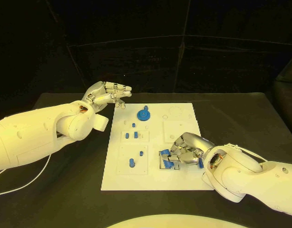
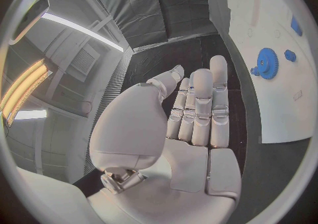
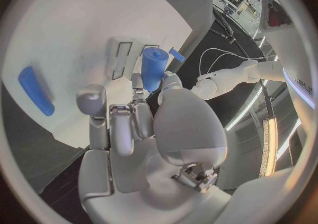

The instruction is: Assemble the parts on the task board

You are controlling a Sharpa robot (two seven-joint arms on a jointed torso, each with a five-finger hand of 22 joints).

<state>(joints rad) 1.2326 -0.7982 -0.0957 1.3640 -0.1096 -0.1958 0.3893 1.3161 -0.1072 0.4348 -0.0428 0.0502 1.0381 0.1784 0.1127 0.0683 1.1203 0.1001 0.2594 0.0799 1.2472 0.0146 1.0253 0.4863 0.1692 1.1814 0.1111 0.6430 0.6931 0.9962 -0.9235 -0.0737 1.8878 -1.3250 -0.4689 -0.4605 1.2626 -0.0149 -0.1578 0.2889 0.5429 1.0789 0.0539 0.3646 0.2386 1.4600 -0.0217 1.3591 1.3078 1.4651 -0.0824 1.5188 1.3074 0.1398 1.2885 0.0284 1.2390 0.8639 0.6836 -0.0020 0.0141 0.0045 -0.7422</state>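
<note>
A matt white task board (image 1: 153, 175) is seen on a matt black cloth-like worktop (image 1: 63, 194); smooth blue plastic parts (image 1: 144, 115) and silver metallic hands (image 1: 186, 151) are shown.

A matte black table (image 1: 256, 118) spreads wide under everything, its far edge meeting a black curtain backdrop (image 1: 187, 42) hanging behind. A thin white cable (image 1: 23, 183) trails across the tabletop at the near left.
</note>
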